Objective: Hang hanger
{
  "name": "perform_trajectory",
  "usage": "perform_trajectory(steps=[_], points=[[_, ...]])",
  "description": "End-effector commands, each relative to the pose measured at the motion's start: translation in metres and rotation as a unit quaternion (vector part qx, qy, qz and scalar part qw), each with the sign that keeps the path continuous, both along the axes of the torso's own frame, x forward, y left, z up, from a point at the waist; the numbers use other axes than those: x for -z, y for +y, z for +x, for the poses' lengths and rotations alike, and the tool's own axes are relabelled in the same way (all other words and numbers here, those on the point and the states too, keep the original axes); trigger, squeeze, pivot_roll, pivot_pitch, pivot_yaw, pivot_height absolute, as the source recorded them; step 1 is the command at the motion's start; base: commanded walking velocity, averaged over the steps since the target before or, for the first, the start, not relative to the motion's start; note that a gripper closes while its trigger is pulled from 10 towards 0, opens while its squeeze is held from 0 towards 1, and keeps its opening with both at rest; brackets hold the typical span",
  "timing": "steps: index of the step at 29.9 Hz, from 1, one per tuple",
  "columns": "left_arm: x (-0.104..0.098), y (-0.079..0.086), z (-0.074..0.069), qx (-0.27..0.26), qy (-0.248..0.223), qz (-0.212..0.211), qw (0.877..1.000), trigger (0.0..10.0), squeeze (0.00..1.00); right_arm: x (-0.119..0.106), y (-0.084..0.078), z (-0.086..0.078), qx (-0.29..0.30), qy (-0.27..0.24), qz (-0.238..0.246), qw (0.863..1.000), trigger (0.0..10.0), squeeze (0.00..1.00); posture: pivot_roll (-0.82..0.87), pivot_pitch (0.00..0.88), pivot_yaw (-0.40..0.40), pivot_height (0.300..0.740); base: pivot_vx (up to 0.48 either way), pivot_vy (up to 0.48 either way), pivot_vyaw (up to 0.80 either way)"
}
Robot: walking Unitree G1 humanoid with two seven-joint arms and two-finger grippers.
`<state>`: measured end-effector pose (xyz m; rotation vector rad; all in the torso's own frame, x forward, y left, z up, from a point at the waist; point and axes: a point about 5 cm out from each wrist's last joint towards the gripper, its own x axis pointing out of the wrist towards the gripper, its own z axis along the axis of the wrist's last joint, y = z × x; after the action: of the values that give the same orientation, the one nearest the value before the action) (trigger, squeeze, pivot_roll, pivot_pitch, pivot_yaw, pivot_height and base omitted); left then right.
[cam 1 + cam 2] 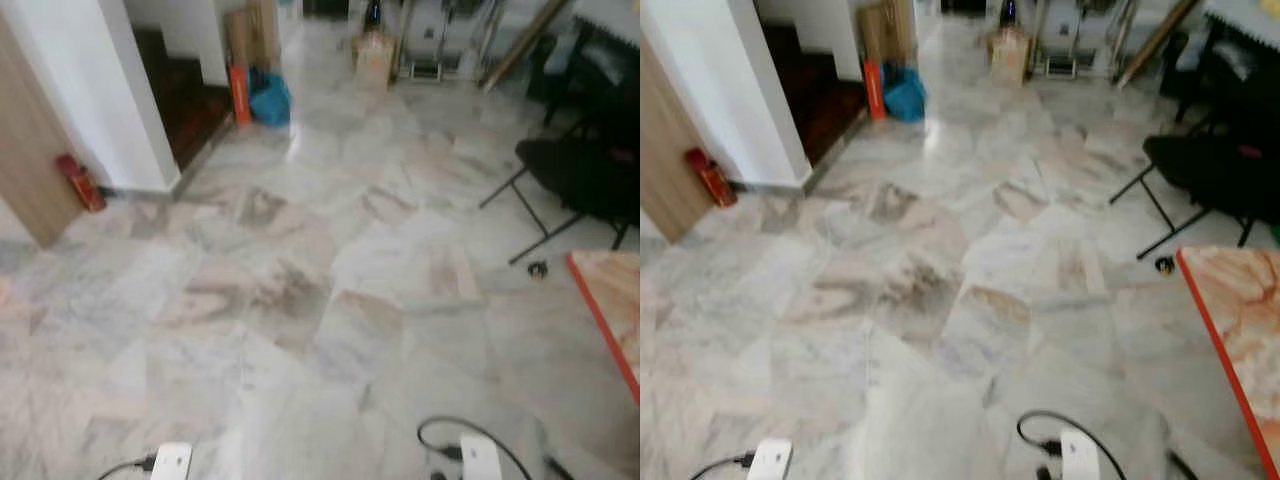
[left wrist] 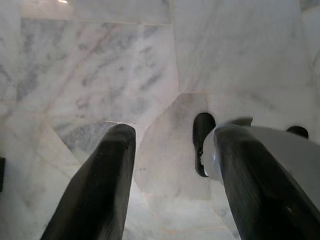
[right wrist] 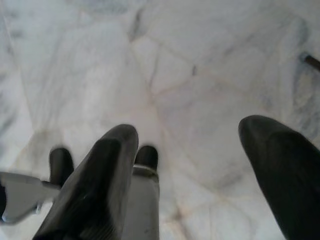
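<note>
Head views: marble floor (image 1: pixel 300 300) seen from above, slightly blurred. At 10 o'clock, a red cylinder (image 1: pixel 80 182) stands against a wall corner; at 12 o'clock, a blue bag (image 1: pixel 270 100) and a cardboard box (image 1: pixel 374 58); at 3 o'clock, a black folding chair (image 1: pixel 575 180); at 4 o'clock, a red-edged marble-patterned surface (image 1: pixel 1240 310). Two white wrist housings with cables sit at 6 o'clock. The hanger cannot be made out.

Left wrist view: left gripper (image 2: pixel 172 165), fingers apart over bare tile, holding nothing; the right gripper is beyond. Right wrist view: right gripper (image 3: pixel 190 165), fingers likewise spread and empty.
</note>
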<state>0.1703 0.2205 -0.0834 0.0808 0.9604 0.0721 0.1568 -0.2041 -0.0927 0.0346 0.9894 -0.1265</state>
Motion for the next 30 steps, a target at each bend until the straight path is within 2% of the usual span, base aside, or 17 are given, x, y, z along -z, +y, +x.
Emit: perform_trajectory(steps=[1,30], points=[[-0.0093,-0.0131,0.0252,0.139,0.021,-0.003,0.99,10.0,0.0,0.0056,0.018,-0.0123,0.118,-0.031,0.117,0.986,10.0,0.0,-0.09,0.074,0.064,0.74,-0.304,0.0,0.0],[-0.0094,-0.0136,0.0255,0.139,0.02,-0.005,0.99,10.0,0.0,0.0064,0.0166,-0.0146,0.118,-0.027,0.115,0.986,10.0,0.0,-0.09,0.073,0.062,0.74,-0.286,0.0,0.0]])
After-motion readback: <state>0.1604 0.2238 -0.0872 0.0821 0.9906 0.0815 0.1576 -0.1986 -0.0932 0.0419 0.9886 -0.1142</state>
